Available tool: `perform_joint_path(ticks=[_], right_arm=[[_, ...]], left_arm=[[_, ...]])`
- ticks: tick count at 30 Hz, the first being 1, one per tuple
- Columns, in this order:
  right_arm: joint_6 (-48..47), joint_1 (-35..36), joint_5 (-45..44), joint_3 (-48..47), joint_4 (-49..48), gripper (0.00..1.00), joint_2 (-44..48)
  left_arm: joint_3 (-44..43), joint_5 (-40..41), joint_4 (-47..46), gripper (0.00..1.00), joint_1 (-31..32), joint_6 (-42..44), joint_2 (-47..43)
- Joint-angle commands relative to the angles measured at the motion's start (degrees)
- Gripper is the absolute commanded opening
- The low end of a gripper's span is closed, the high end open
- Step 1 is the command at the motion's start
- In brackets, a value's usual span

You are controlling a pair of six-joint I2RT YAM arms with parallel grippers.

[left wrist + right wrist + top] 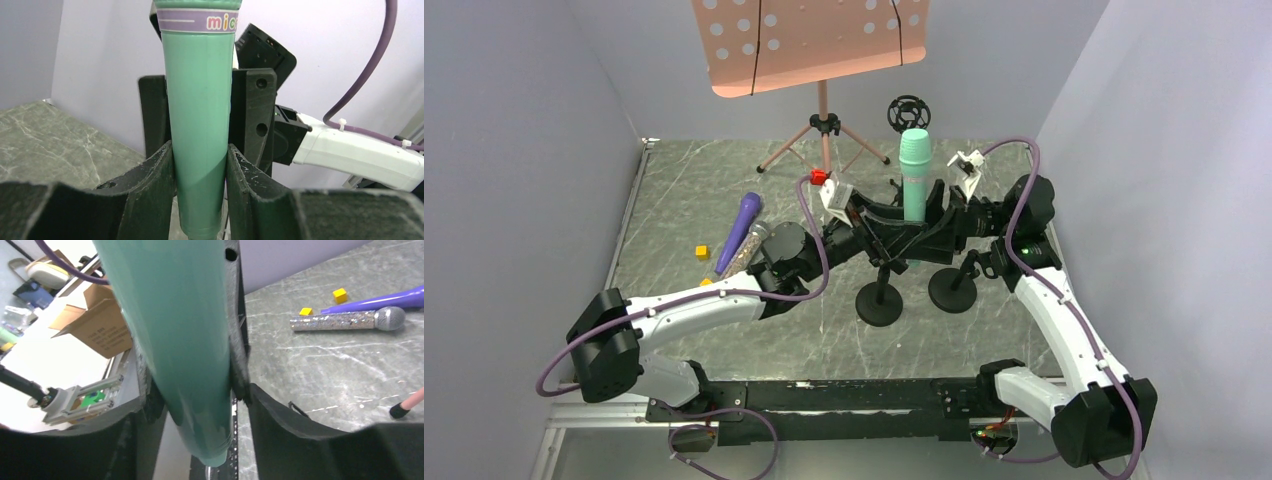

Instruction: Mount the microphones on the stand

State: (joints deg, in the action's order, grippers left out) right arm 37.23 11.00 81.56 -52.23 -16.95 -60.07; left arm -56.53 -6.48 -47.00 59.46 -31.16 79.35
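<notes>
Mint green microphone (914, 165) stands upright at the centre of the top view, above the surface (694, 190), clamped in the left tool (200, 170). The right tool (195, 415) flanks the same shaft; whether it presses, I cannot tell. The purple microphone (742, 225) and silver microphone (751, 243) lie side by side at left centre.

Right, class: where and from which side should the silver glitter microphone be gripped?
Probably from above, across the slim handle of the silver glitter microphone, just behind its mesh head: it lies flat, with the purple microphone close alongside.
</notes>
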Motion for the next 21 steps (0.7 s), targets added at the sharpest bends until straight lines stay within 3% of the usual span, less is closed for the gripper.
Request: perform_joint_path(ticks=[1,7,10,12,13,15,19,21], right_arm=[[6.5,0.3,1.0,1.5,-9.5,0.55,1.5],[6.5,0.3,0.8,1.9,-9.6,0.48,1.6],[6.7,0.3,0.7,1.8,-9.9,0.16,1.5],[6.6,0.3,0.9,1.8,-9.9,0.08,1.5],[6.4,0.3,1.0,1.9,-9.9,0.06,1.5],[5.4,0.3,1.3,2.0,-9.0,0.03,1.7],[-4.5,0.3,1.5,0.3,1.9,0.01,2.0],[-11.7,0.4,1.3,-1.2,9.6,0.0,2.1]], left_arm=[[-2.1,0.7,-4.8,0.0,0.4,0.1,-0.9],[-1.6,1.2,-5.4,0.0,0.4,1.0,-1.7],[-1.7,0.5,-5.7,0.0,0.4,0.6,-1.3],[-1.5,0.2,-6.1,0.02,0.4,0.1,-1.2],[-1.5,-0.1,-6.2,0.07,0.3,-0.1,-1.3],[-1.2,-0.7,-5.8,0.26,0.1,-0.5,-1.7],[1.3,-4.3,-6.6,0.81,-2.5,-4.1,-3.8],[2.5,-8.7,-7.1,0.98,-5.6,-6.6,-5.2]])
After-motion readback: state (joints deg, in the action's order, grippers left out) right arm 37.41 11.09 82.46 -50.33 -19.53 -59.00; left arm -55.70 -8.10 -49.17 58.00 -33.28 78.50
